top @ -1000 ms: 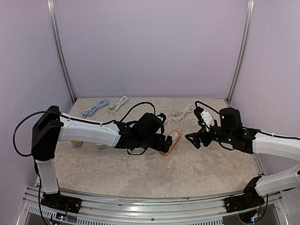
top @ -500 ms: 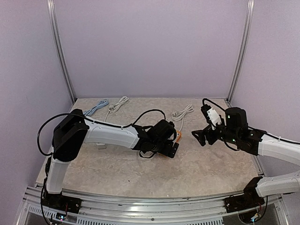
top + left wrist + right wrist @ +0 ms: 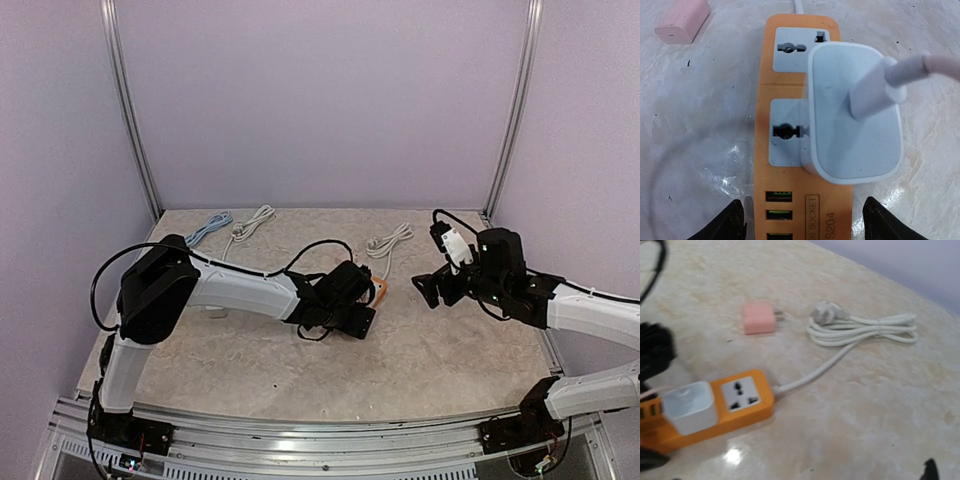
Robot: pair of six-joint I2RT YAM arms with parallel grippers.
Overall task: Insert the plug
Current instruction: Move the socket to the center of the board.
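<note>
Item: white plug (image 3: 855, 110), block-shaped, standing on the face of an orange power strip (image 3: 790, 210), centre-right in the left wrist view, with its pins hidden. It covers part of the middle socket. A pale lead (image 3: 900, 75) leaves its top face toward the upper right edge. The strip lies flat on the marbled bench (image 3: 695, 125), running from the bottom edge to the top of the frame, with one uncovered socket above the plug and a row of small ports below it. Left fingers (image 3: 732, 222): open, one dark tip at each side of the strip's lower end along the bottom edge. Each tip is just clear of the strip's sides, and they grip nothing. Right fingers (image 3: 425, 290): right of centre in the top view, near the strip but apart from it, spread wide with nothing between them. In their own wrist view only a dark tip shows, at the lower right corner. Pink adapter (image 3: 682, 22): upper left corner, apart from the strip. Coiled white cord (image 3: 865, 327): upper right of the right wrist view, its free run leading to the strip's end. Blue cable (image 3: 205, 228) and white cable (image 3: 250, 222): side by side left of centre at the back of the bench in the top view, well apart from the strip.
</note>
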